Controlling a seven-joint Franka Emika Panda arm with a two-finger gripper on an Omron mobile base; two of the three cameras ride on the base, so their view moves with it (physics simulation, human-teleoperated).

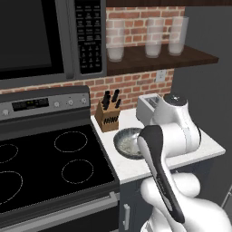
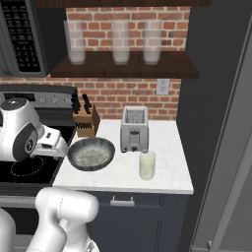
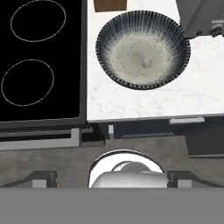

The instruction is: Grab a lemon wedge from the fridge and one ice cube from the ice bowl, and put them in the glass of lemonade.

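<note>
The claw (image 3: pixel 112 181) hangs with fingers apart, holding nothing, short of the ice bowl (image 3: pixel 143 49). The glass (image 2: pixel 147 165) stands on the surface (image 2: pixel 162 179) beside the bowl, before the toaster (image 2: pixel 135 129).

The arm (image 1: pixel 170 136) is glossy white, built of rounded, bulbous segments, with a dark grey band along one link and dark rings at the joints (image 2: pixel 24 140).
</note>
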